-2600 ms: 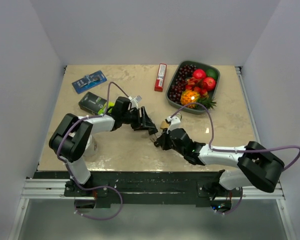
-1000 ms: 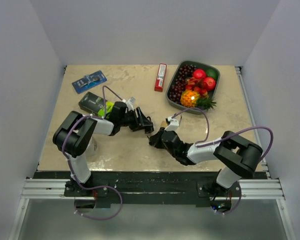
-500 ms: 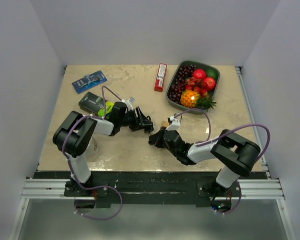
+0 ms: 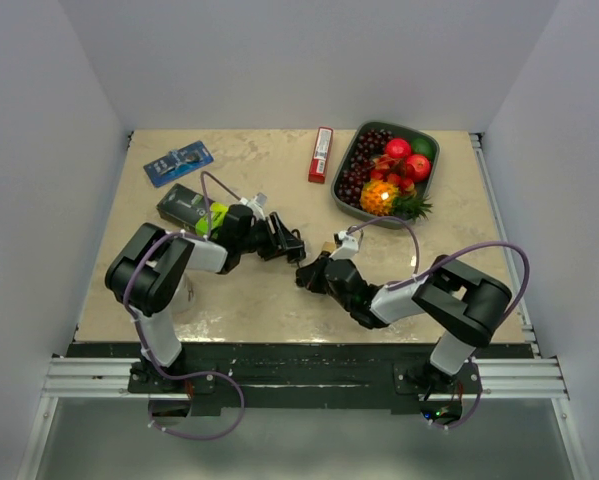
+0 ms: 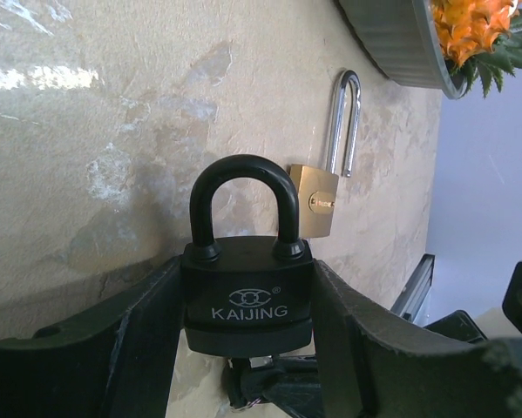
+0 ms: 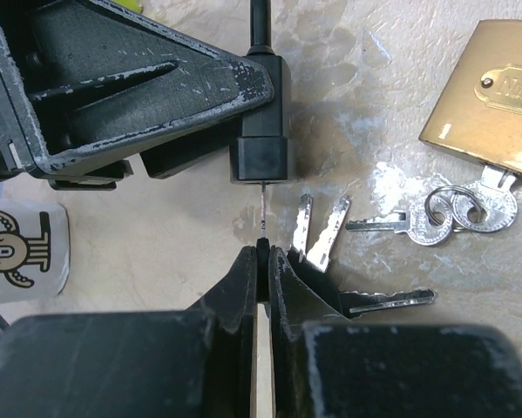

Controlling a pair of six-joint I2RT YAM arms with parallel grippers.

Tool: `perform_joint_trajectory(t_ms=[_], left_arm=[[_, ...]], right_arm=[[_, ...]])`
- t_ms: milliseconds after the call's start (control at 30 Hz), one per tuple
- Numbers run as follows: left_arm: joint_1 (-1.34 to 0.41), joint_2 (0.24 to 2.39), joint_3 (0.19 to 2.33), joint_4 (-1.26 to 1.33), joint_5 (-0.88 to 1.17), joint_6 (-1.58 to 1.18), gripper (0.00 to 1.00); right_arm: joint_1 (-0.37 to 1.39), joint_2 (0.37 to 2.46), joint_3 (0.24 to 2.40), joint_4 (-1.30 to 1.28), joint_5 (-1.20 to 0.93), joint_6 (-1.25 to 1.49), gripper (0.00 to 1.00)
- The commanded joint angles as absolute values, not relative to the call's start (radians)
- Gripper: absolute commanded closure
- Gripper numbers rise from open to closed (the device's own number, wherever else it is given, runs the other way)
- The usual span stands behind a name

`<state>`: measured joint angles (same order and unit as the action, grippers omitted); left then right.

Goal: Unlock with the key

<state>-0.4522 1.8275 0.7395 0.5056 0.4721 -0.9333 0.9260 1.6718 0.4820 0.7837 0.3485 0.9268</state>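
Note:
A black padlock [image 5: 247, 261] marked KAIJING stands between the fingers of my left gripper [image 5: 247, 300], which is shut on its body, shackle pointing away. In the right wrist view the same black padlock [image 6: 261, 152] shows edge-on, with a thin key [image 6: 263, 209] running from its underside into my right gripper [image 6: 263, 252], which is shut on the key's head. From above, the left gripper [image 4: 284, 243] and right gripper [image 4: 307, 274] meet nose to nose at mid-table.
A brass padlock [image 6: 496, 104] with an open shackle lies just beyond, a ring of keys [image 6: 452, 213] beside it and spare keys [image 6: 322, 228] hanging by my right fingers. A fruit tray [image 4: 435, 168], red bar [image 4: 321, 154], blue packet [image 4: 178, 163] and black box [image 4: 186, 204] lie farther back.
Both grippers have drifted slightly left and farther from the near edge, still joined at the padlock. The right arm's elbow has swung in closer.

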Motion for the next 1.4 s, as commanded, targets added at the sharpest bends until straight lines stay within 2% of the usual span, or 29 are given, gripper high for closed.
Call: perform_joint_trajectory(t_ms=[0, 933, 1200, 1367], left_arm=[[-0.509, 1.816, 0.687, 0.397, 0.575, -0.911, 1.00], [-0.561, 1.775, 0.600, 0.442, 0.592, -0.954, 1.00], [-0.561, 1.712, 0.601, 0.460, 0.569, -0.933, 1.00], [-0.560, 1.606, 0.565, 0.529, 0.535, -0.919, 1.00]], right_arm=[[0.879, 1.698, 0.561, 0.939, 0.512, 0.920, 1.00], [0.844, 1.786, 0.629, 1.064, 0.572, 0.761, 1.00], [0.821, 1.744, 0.607, 1.051, 0.523, 0.798, 1.00], [0.789, 1.681, 0.557, 1.034, 0.405, 0.867, 1.00]])
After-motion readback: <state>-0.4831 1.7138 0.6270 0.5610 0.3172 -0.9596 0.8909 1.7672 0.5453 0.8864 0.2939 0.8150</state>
